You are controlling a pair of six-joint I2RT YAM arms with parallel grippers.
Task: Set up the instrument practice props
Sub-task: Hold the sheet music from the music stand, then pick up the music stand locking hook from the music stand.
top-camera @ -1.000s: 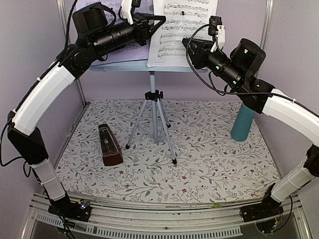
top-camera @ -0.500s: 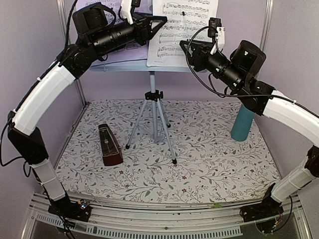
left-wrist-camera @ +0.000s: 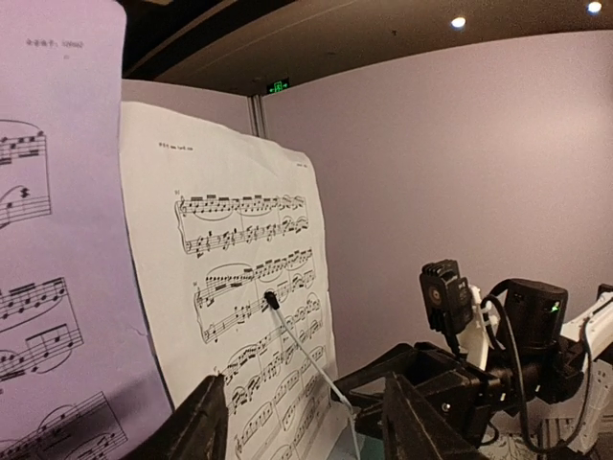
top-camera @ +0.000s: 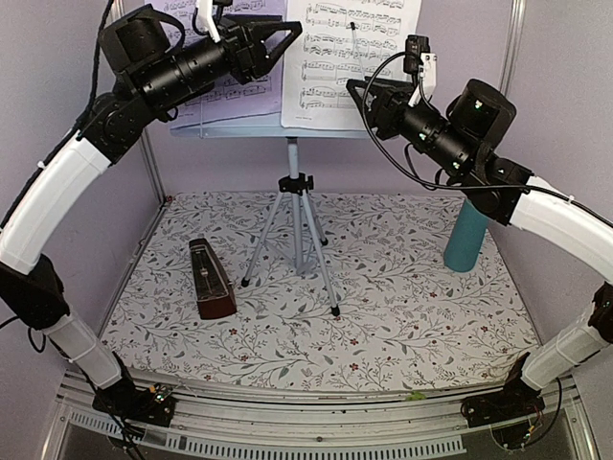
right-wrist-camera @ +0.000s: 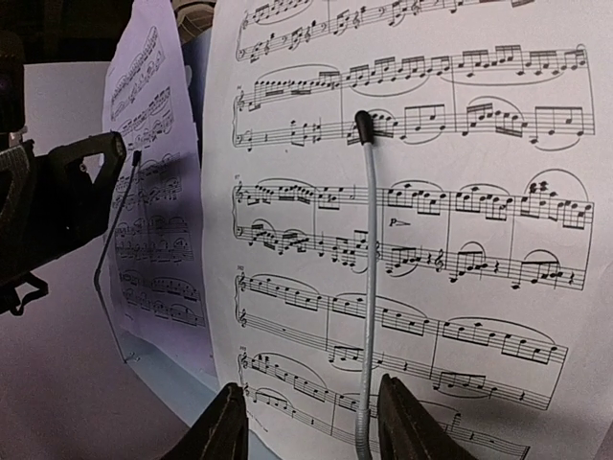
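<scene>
Up on the pale-blue music stand (top-camera: 292,158) at top centre of the overhead view: two sheet-music pages, long axes upright, bottom edges on the ledge. Lilac left page (top-camera: 244,96) at upper left, white right page (top-camera: 321,77) beside it, with a thin wire holder (right-wrist-camera: 369,268) lying up across its staves.

Left jaws apart and empty, at the upper left of the overhead view and pointing right toward the seam between the two pages. In the left wrist view the white page (left-wrist-camera: 249,287) lies dead ahead and the lilac one (left-wrist-camera: 48,287) close along the left edge. Right jaws also apart and empty, pointing left at the white page's right side, which fills the right wrist view (right-wrist-camera: 460,240) just beyond the tips. Touching or a hair clear: cannot tell.

Looks like a release, so probably a straight pull-back next, each side away from its own page along the line of the jaws, without dragging paper off the ledge.

Dark-red metronome (top-camera: 211,280) upright on the floral desk (top-camera: 412,307) at lower left, well below both jaws and nearer the left arm. Teal cup (top-camera: 467,240) at right, behind the right arm.

Against a second ago: both pairs of jaws wider, left arm swung back toward the upper left, right arm barely shifted, pages and metronome where they were.
</scene>
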